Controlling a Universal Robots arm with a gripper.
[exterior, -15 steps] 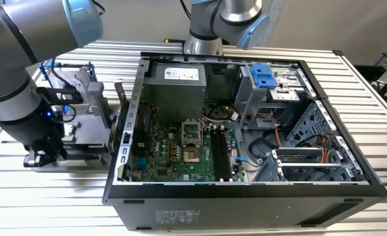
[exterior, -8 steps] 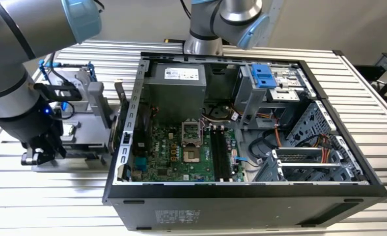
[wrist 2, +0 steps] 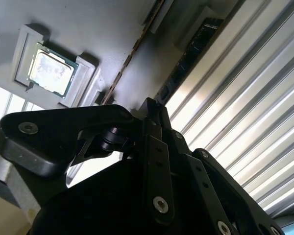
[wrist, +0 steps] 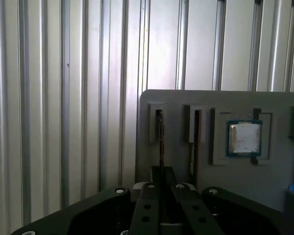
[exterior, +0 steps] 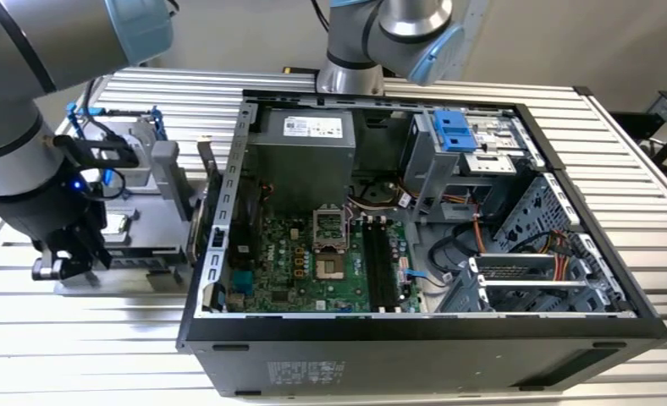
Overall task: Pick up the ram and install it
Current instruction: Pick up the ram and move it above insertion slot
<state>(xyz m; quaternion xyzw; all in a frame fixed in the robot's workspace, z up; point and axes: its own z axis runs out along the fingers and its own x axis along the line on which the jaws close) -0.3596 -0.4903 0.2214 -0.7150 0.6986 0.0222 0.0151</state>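
Note:
In the first wrist view the ram (wrist: 160,139) shows edge-on as a thin dark stick standing in a slot of the grey holder (wrist: 176,105). It runs straight in between my gripper's (wrist: 160,188) black fingers, which are closed tight on it. From the second wrist view the ram (wrist 2: 132,51) is a thin brownish line leading down to the gripper (wrist 2: 154,115). My gripper (exterior: 68,258) hangs low over the holder (exterior: 141,241) at the exterior view's left, beside the open computer case (exterior: 424,321). The motherboard's long black memory slots (exterior: 381,262) lie inside the case.
A second dark stick (wrist: 193,147) stands in the neighbouring holder slot. A square silver processor chip (wrist: 243,138) lies in its own recess. A hard drive with blue rails (exterior: 124,144) stands behind the holder. A second arm's base (exterior: 350,76) rises behind the case. The table (exterior: 627,169) is ribbed aluminium.

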